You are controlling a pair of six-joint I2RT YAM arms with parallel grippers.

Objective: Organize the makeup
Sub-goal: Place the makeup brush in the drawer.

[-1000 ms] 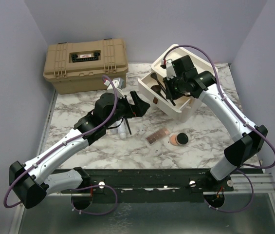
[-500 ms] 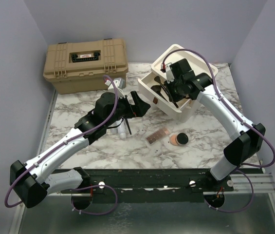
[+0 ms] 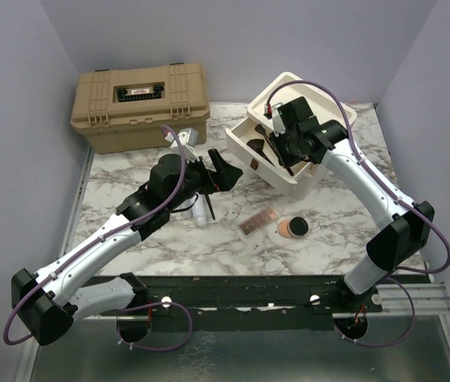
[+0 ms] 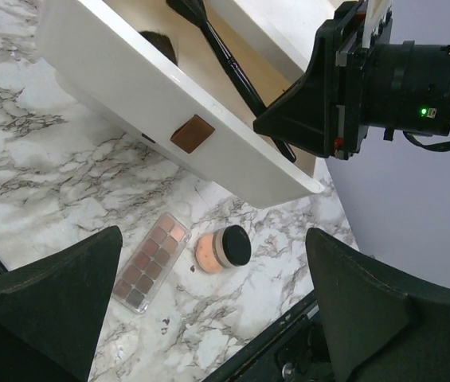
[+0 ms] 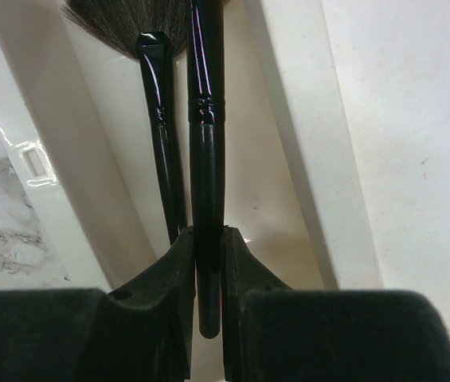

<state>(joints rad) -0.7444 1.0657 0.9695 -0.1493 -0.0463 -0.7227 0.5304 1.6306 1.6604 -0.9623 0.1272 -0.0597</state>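
In the far-right drawer (image 4: 113, 79), right fingers (image 5: 161, 318) are still pinching the black brush (image 5: 206, 159), settling it beside a second brush (image 5: 159, 103), left fingers (image 4: 49, 302) idling wide; release looks due.

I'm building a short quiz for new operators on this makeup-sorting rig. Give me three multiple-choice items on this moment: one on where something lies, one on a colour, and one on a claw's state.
1. Where is the pink palette?
A) flat on the marble table, beside the round compact
B) stacked on the round compact
C) held in the air

2. Apart from its black part, the round compact is:
A) blue
B) peach
C) green

3. The right claw is:
A) wide open
B) shut on the pink palette
C) shut on a black brush

Answers:
1 A: the top view shows it lying on the marble next to the compact.
2 B: the left wrist view shows its peach body.
3 C: the right wrist view shows the jaws pinching the brush handle.
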